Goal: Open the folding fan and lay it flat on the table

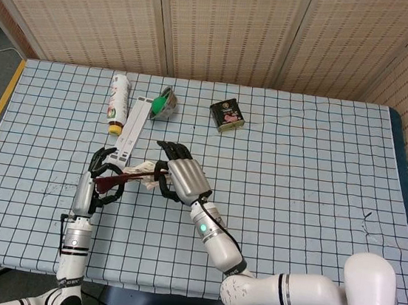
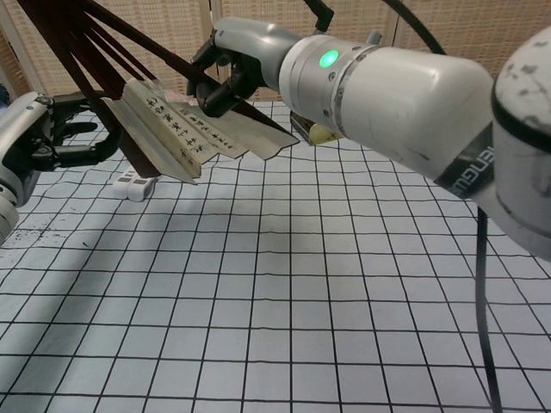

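Mid-opening, the fan (image 2: 185, 120) hangs partly spread above the tabletop (image 1: 298, 171), left hand (image 1: 96, 180) gripping its ribs and right hand (image 1: 179, 181) pinching the far edge; next, wider spreading, then lowering flat.

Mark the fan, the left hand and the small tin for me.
fan (image 2: 185, 129), chest view, on its paper leaf.
left hand (image 1: 99, 177), head view, middle of the hand.
small tin (image 1: 227, 115), head view, on its lid.
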Controlling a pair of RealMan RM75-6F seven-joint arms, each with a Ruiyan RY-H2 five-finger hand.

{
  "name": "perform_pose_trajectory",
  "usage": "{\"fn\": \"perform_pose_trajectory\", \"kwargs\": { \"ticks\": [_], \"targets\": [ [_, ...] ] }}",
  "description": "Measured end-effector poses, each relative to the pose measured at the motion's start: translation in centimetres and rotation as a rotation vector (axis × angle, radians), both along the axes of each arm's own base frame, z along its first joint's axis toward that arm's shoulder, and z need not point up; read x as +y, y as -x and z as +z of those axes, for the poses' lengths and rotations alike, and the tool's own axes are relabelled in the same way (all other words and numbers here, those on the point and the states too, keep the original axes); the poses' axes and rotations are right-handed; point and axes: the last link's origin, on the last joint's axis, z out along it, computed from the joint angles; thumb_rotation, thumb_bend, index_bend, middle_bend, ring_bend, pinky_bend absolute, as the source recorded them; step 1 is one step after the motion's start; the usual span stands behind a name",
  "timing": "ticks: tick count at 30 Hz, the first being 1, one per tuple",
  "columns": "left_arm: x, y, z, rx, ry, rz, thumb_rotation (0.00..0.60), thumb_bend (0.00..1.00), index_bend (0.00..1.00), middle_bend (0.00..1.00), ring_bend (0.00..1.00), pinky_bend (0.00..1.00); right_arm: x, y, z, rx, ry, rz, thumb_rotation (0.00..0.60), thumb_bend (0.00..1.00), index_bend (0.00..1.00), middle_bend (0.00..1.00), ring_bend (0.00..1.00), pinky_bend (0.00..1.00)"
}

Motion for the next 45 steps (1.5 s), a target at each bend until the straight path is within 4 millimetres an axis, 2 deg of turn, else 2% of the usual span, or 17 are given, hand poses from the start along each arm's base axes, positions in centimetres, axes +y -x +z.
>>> {"fn": "perform_pose_trajectory", "kwargs": {
  "ticks": [7, 17, 25, 30, 37, 45],
  "targets": [
    [0.4, 1.4, 0.4, 0.045, -0.031, 0.029, 0.600, 0.43, 0.69, 0.15, 0.00, 0.11, -0.4, 1.3, 1.5, 0.014, 0.039, 0.005, 0.600, 0.77, 0.62, 0.04, 0.00, 0.00],
    [1.2, 4.9, 2.4, 0.084, -0.099, 0.101, 0.600, 0.43, 0.67, 0.15, 0.00, 0.11, -1.1, 3.9, 5.1, 0.057, 0.113, 0.008, 0.600, 0.77, 0.61, 0.04, 0.00, 0.00],
    [1.3, 5.7, 2.9, 0.106, -0.115, 0.106, 0.600, 0.43, 0.66, 0.15, 0.00, 0.11, -0.5, 5.6, 7.1, 0.132, 0.165, 0.053, 0.600, 0.77, 0.61, 0.04, 0.00, 0.00],
    [1.1, 6.3, 2.9, 0.133, -0.119, 0.104, 0.600, 0.43, 0.60, 0.15, 0.00, 0.11, 0.3, 7.2, 8.1, 0.180, 0.193, 0.076, 0.600, 0.77, 0.60, 0.04, 0.00, 0.00],
    [0.6, 7.0, 2.3, 0.175, -0.118, 0.091, 0.600, 0.43, 0.56, 0.15, 0.00, 0.11, 1.9, 9.0, 8.3, 0.205, 0.194, 0.092, 0.600, 0.77, 0.59, 0.04, 0.00, 0.00],
    [-0.6, 7.8, 1.8, 0.268, -0.135, 0.032, 0.600, 0.43, 0.45, 0.14, 0.00, 0.11, 5.1, 11.5, 8.1, 0.266, 0.193, 0.135, 0.600, 0.76, 0.53, 0.04, 0.00, 0.00]
  ]
}}
